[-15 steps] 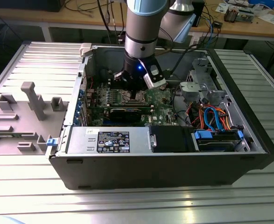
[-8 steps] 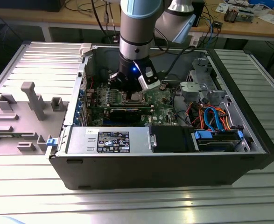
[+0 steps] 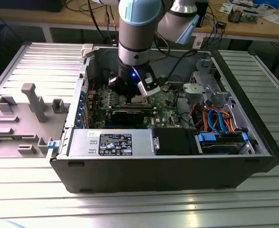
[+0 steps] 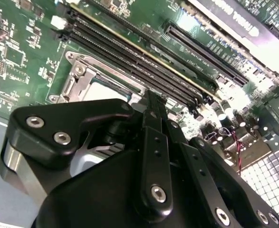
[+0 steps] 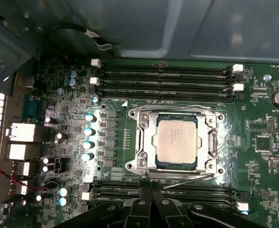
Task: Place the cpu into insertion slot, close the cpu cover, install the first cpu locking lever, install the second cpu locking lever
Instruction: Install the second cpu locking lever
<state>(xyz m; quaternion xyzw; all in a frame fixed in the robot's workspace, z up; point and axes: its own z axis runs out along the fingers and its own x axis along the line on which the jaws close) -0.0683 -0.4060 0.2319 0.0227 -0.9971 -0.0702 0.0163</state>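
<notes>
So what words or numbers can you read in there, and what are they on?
Power supply label: there is print, but none I can make out.
cpu: faint marks on its face, unreadable.
Card: white letters, cut off, unreadable.
Board: tiny white marks, unreadable.

Dim case interior, bright board glare, soft blur

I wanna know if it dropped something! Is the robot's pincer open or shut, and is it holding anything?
Pincer: shut, holding nothing. It hangs just beside the cpu, which already sits in the insertion slot.
</notes>
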